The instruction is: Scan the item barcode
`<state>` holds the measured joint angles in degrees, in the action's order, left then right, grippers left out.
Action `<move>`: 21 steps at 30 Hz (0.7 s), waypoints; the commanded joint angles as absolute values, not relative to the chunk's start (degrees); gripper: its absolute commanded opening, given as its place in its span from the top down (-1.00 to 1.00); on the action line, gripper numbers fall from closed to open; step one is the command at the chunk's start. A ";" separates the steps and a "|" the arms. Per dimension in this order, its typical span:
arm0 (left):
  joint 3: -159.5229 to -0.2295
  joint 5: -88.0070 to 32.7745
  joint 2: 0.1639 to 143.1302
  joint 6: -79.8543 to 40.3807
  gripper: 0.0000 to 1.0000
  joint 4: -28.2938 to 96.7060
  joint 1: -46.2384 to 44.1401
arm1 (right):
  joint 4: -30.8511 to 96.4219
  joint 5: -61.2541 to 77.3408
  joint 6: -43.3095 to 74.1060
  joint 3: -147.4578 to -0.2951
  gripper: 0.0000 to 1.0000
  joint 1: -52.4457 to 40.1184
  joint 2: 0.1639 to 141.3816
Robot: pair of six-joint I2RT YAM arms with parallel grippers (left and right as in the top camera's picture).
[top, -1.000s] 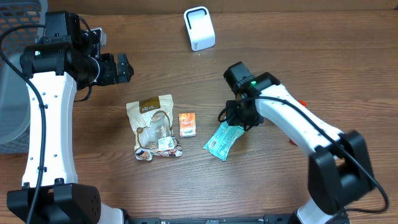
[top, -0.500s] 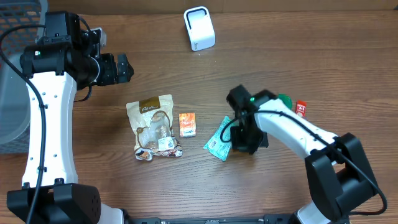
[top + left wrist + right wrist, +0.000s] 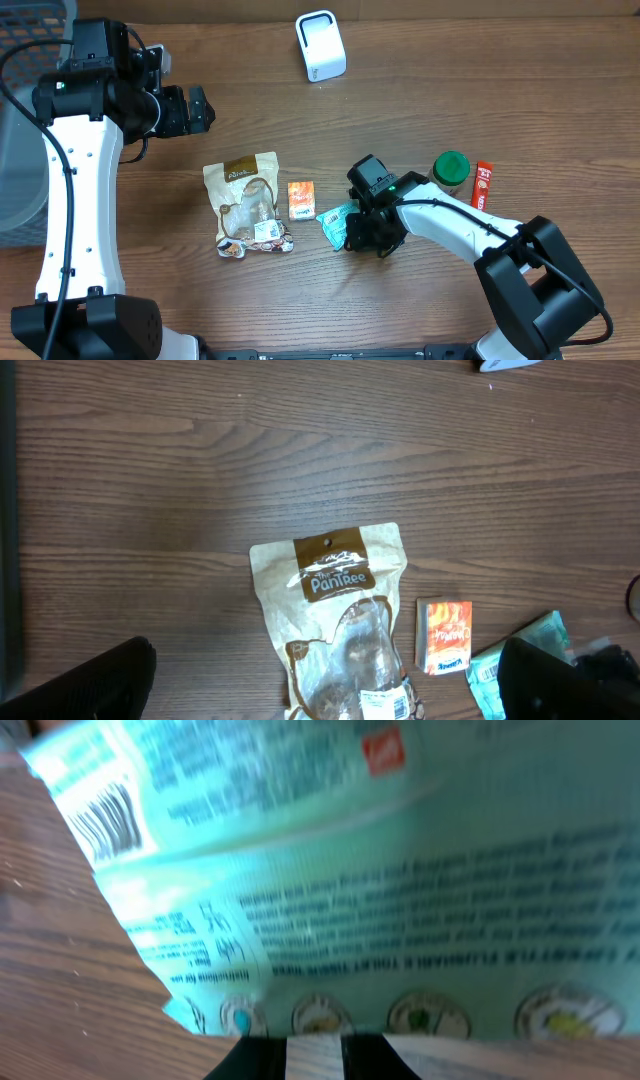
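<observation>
Wooden worktop: right pincer has dropped onto the teal packet, shoving it toward the orange box; its grip I cannot tell, so scanning waits; left pincer spread

The left arm is raised at the left side; the left gripper points right, fingers wide apart. The right arm reaches low leftward; the right gripper has fingers nearly together.

Wooden table | on it: white scanner, brown snack pouch, orange box, green-lidded jar, red sachet
</observation>
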<state>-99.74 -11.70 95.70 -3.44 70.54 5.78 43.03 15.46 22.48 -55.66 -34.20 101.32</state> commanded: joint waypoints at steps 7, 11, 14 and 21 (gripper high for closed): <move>-99.59 -11.57 95.96 -3.38 -1.00 70.46 5.98 | 38.74 20.32 22.52 -56.21 0.53 -28.77 101.14; -99.57 -11.57 95.96 -3.38 -1.00 70.46 5.98 | 37.36 31.31 22.50 -58.48 0.42 -27.00 101.14; -99.57 -11.57 95.96 -3.38 -1.00 70.43 5.98 | 40.64 33.15 22.50 -61.78 0.42 -26.04 100.99; -99.57 -11.57 95.96 -3.38 -1.00 70.43 5.98 | 53.87 25.76 17.41 -70.28 0.32 -24.05 100.71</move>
<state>-99.74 -11.70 95.70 -3.42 70.54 5.76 52.40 29.39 19.92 -67.22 -25.15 101.32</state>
